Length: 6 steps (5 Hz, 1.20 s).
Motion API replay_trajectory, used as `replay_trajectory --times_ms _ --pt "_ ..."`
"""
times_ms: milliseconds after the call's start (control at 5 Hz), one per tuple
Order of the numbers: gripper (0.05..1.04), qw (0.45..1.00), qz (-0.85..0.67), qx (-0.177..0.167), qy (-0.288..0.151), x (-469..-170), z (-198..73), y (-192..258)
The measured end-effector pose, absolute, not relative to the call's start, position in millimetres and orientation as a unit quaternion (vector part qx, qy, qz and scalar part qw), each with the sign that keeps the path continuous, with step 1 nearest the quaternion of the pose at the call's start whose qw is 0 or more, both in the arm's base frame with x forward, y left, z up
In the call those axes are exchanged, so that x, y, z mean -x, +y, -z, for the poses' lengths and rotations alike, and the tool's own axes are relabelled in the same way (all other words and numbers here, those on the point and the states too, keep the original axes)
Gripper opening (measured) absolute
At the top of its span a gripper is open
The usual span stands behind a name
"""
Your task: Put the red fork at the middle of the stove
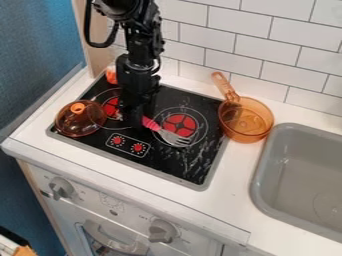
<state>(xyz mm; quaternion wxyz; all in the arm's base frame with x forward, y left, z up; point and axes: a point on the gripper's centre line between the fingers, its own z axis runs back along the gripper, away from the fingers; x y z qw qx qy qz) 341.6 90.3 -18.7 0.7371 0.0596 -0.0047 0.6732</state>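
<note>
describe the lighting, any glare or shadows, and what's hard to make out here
Camera view: pale streaks, probably glare, on the right part of the stove, near the fork; camera view: the dark tool blends into the black stovetop, its edges hard to trace; camera view: counter and tiles bright, blue wall darker.

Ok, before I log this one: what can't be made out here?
All in the camera view:
- Fork: the end of its handle, hidden by the gripper.
- Orange thing at the stove's back: partly behind the arm; I can't tell what it is.
- Sink: right side, cut off by the right edge.
- Oven knob: marks beside it, too small to read.
</note>
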Motion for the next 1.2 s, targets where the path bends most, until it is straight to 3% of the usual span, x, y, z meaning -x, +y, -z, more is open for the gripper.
replay_trajectory --times_ms 200,400,600,800,1000,1200 --pt "0.427 0.738 -0.672 -0.056 0.004 -339.8 21.9 92.0" --pt "0.73 0.741 -0.669 -0.057 0.013 -337.3 22.3 91.5" --pt "0.966 0.741 -0.668 -0.066 0.011 -336.3 21.2 93.6" --pt "0.998 0.748 -0.656 -0.097 0.011 -334.9 16.6 90.1" --pt "0.998 0.758 -0.646 -0.093 -0.001 -338.7 1.2 86.9" --pt "0.998 0.757 -0.648 -0.069 -0.048 -342.3 -31.4 87.2"
